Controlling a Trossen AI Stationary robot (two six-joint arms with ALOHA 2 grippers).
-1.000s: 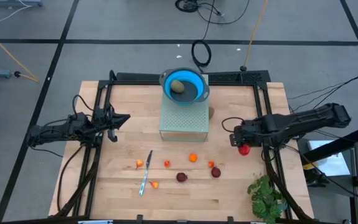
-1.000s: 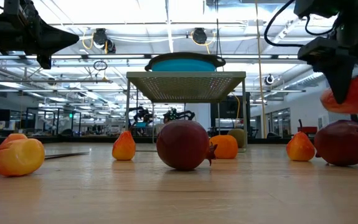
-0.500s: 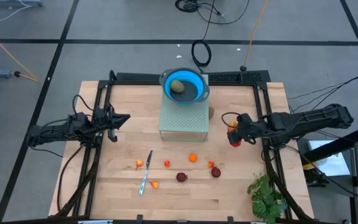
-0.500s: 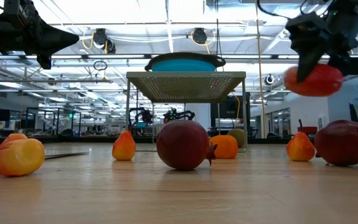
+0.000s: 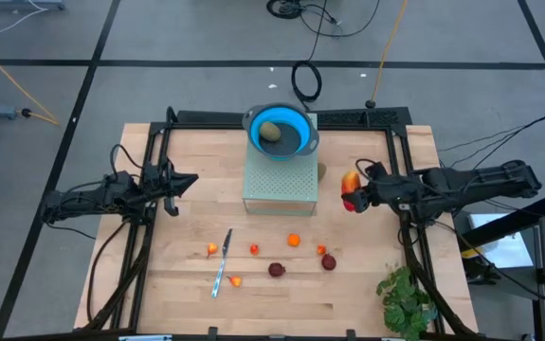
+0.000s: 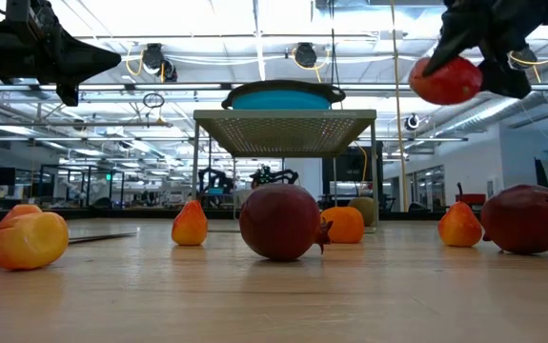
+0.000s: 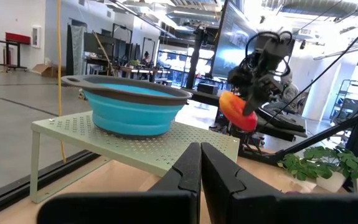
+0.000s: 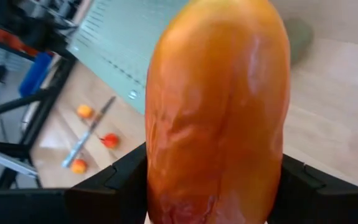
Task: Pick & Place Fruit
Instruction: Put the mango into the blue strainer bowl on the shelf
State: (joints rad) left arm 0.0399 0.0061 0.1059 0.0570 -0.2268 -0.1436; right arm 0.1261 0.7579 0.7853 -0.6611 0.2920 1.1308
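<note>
A pale wooden table (image 5: 158,284) of jointed planks has a smooth, lightly satin top. On it stands a matt, pale green perforated metal stand (image 7: 135,146), and on that a blue bowl (image 7: 129,112) of smooth matt plastic with a grey rim. The oblong fruit (image 8: 219,106) looks like glossy plastic, with faint creases in its orange skin. The maroon ball (image 6: 280,221) has a dull, slightly mottled surface. The knife (image 5: 222,264) is slim, bright metal. The left gripper (image 7: 200,180) has matt black fingers.
</note>
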